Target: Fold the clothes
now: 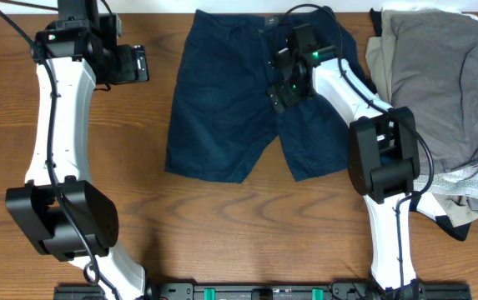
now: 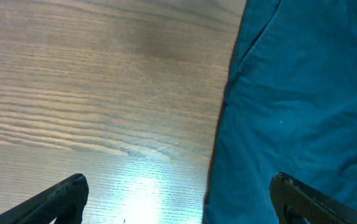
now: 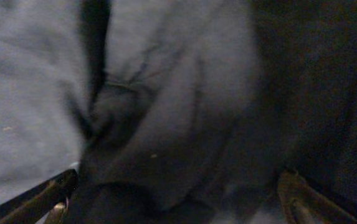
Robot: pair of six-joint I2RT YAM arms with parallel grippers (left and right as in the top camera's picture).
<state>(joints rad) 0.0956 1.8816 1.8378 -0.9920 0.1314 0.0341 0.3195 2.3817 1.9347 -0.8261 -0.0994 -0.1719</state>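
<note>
Dark navy shorts (image 1: 239, 100) lie spread flat on the table, waistband at the far side and both legs toward me. My right gripper (image 1: 277, 96) hovers low over their middle, near the crotch. In the right wrist view it (image 3: 178, 193) is open, with dark rumpled cloth (image 3: 184, 112) under and between the fingers. My left gripper (image 1: 144, 65) stands open over bare wood just left of the shorts. The left wrist view shows its jaws (image 2: 181, 199) wide apart, straddling the shorts' left edge (image 2: 290, 93), not touching it.
A pile of other clothes sits at the far right: a grey garment (image 1: 447, 75) on top, beige cloth (image 1: 379, 57) behind it, white-patterned fabric (image 1: 472, 187) and a black piece (image 1: 451, 225) at the front. The wooden table (image 1: 222, 225) stretches around the shorts.
</note>
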